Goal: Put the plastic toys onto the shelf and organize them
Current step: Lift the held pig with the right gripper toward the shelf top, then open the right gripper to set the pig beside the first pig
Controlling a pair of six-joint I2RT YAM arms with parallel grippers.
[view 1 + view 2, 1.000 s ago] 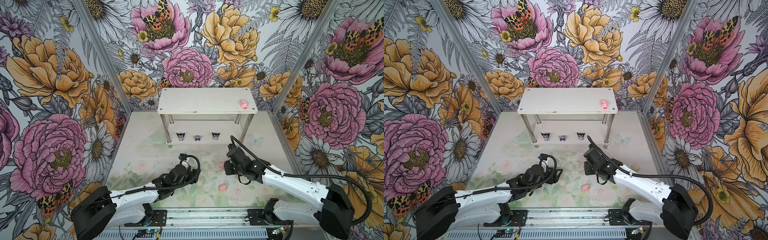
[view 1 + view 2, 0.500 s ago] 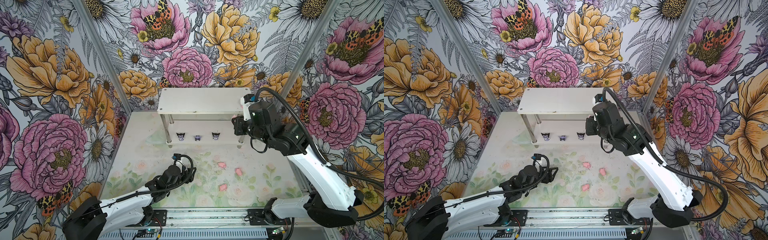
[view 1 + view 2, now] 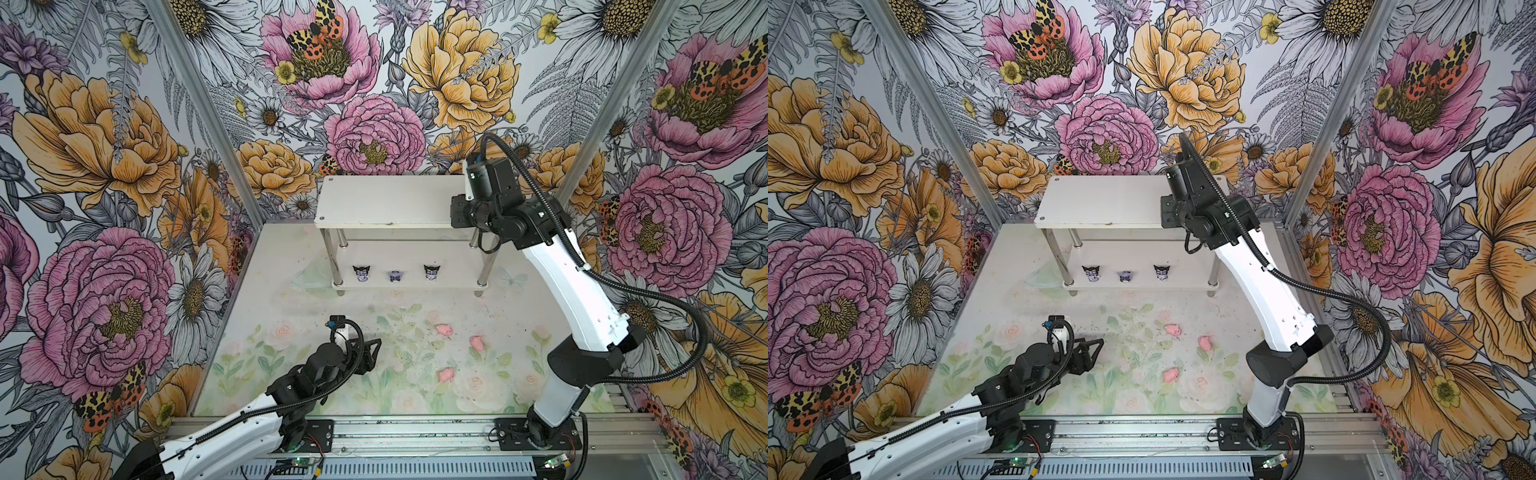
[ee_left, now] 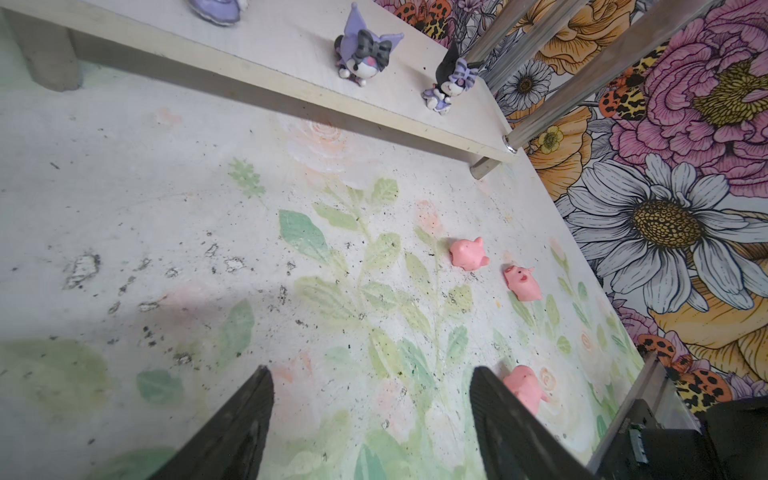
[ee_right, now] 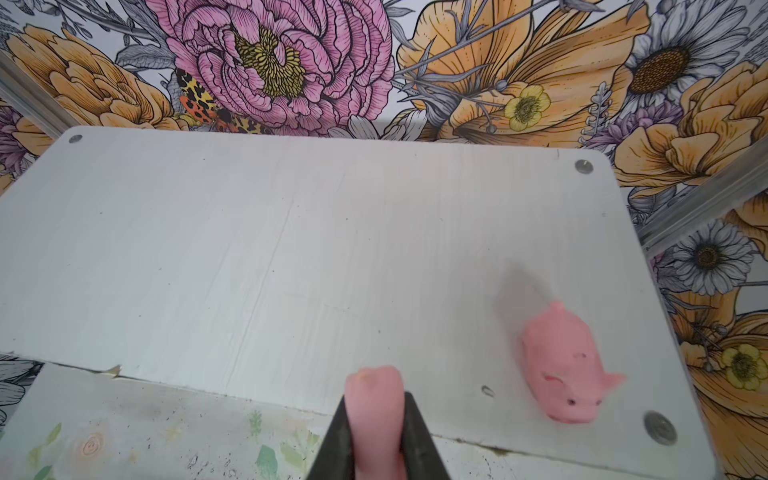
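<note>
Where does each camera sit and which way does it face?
Both top views: high in front, looking down at the shelf; left arm, right arm show.
Left wrist: low over the table, facing the shelf's lower tier; open left gripper shows.
Right wrist: above the shelf top, facing the back wall; right gripper clamps a pink pig.
Shared: three loose pigs, top views and left wrist.

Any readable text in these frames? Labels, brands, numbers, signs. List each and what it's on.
None readable.
shelf: blank white boards, no label.
pink pigs and black-and-lavender figures: no print.
walls: flowers and moths only, no lettering.
white arm links: no visible brand mark.
small circuit board by the front rail: too small to read any marking.
</note>
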